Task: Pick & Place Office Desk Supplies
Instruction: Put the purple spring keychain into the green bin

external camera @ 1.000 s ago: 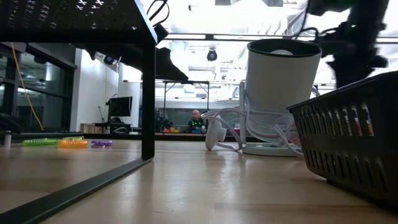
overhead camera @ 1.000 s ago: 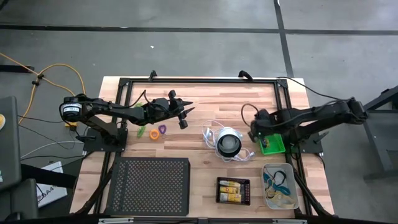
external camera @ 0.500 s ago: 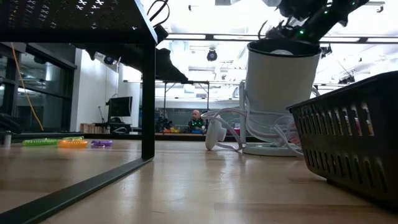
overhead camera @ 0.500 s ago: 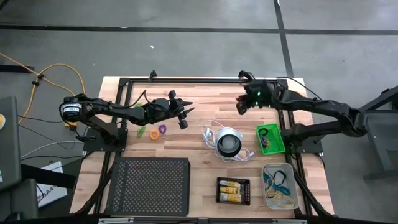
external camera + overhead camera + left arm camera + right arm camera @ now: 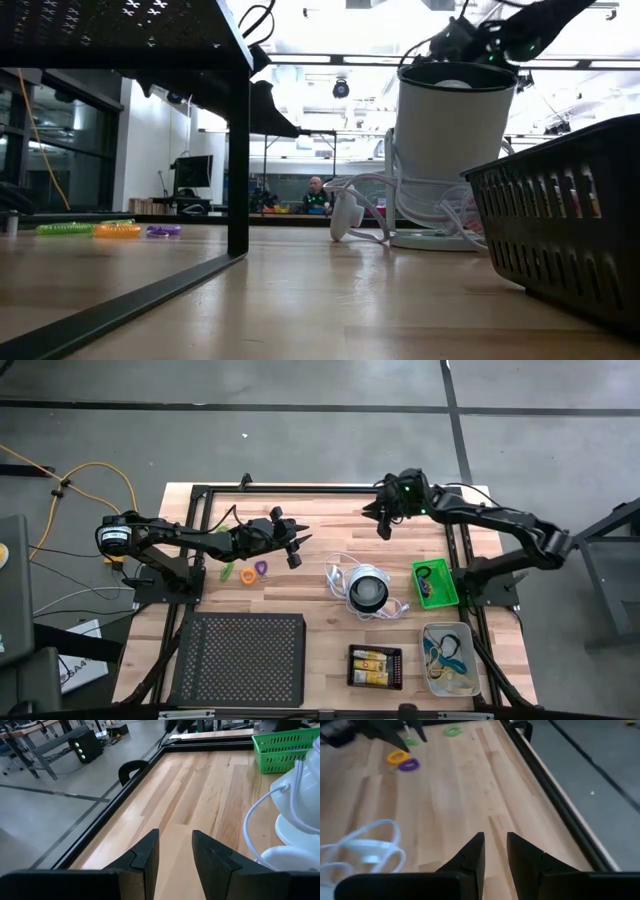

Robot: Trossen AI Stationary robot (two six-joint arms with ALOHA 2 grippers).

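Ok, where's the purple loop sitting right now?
In the high view the purple loop lies on the table's left half, beside the orange loop and green loop, just under the left gripper.

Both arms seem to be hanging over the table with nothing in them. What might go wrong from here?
The orange loop and purple loop lie touching, so a grab for one might nudge or catch the other. The left gripper hovers close to them, and the right gripper, empty, faces that way; the arms could crowd each other. The white cord could snag a low pass.
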